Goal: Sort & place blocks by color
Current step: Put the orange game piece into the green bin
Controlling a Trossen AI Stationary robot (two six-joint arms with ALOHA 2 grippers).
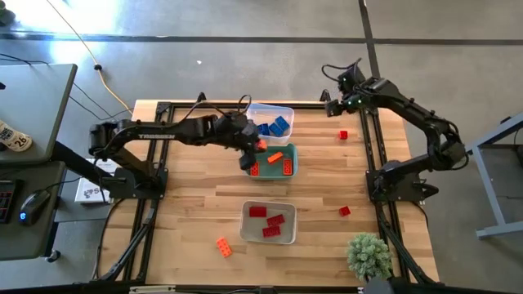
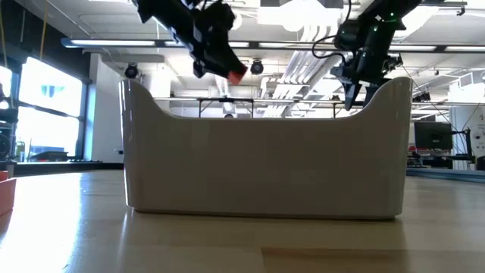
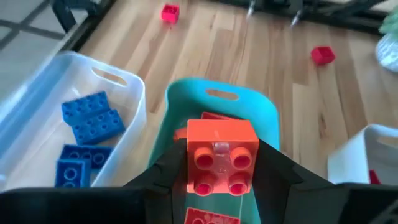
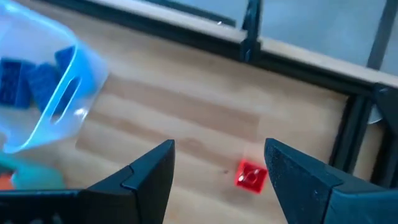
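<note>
L gripper (image 3: pixel 214 177) pinches an orange block (image 3: pixel 219 155) above the teal bin (image 1: pixel 291 155), mid-tabletop. Blue blocks (image 1: pixel 275 126) lie in the clear bin (image 1: pixel 282 109) nr the far edge; red blocks (image 1: pixel 269 223) in the grey bin (image 1: pixel 247 229). R gripper (image 4: pixel 217 168), fingers spread, hangs over a loose red block (image 4: pixel 250 175) nr the far right corner.

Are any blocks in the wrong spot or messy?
Yes, a few lie loose on the table, outside any bin: an orange block near the front edge and two red blocks on the right side. The left gripper holds another orange block over the teal bin.
</note>
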